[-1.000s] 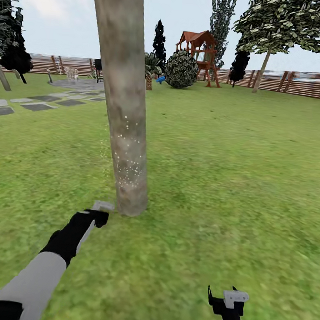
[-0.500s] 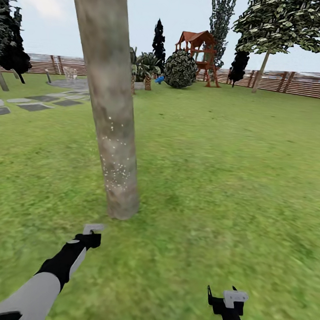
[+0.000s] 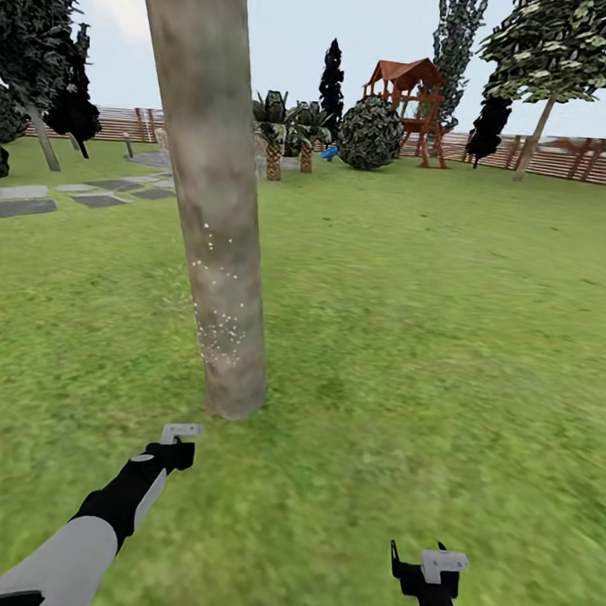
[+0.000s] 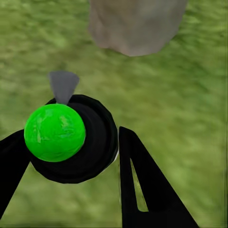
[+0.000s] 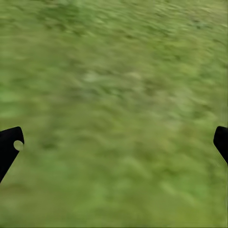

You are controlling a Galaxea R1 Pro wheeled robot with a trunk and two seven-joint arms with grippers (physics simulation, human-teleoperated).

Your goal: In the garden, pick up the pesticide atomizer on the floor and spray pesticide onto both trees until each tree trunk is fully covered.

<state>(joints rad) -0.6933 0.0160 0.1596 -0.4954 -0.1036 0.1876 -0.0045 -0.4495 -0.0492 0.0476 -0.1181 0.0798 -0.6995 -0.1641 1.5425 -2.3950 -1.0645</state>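
On the lawn, just short of a thick tree trunk (image 3: 219, 243), the left gripper (image 4: 71, 156) has its jaws clamped on the pesticide atomizer (image 4: 71, 137), nozzle aimed at the trunk's base. White pesticide specks (image 3: 219, 320) dot only the lower trunk, so spraying looks partway done; the next move is to drive sideways past this trunk, left arm kept low. The right gripper (image 3: 420, 564) hangs with jaws spread, empty. The trunk's far side is hidden

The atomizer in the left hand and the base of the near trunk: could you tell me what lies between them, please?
Only bare grass separates the atomizer in the left hand from the trunk, as the head and left wrist views show.
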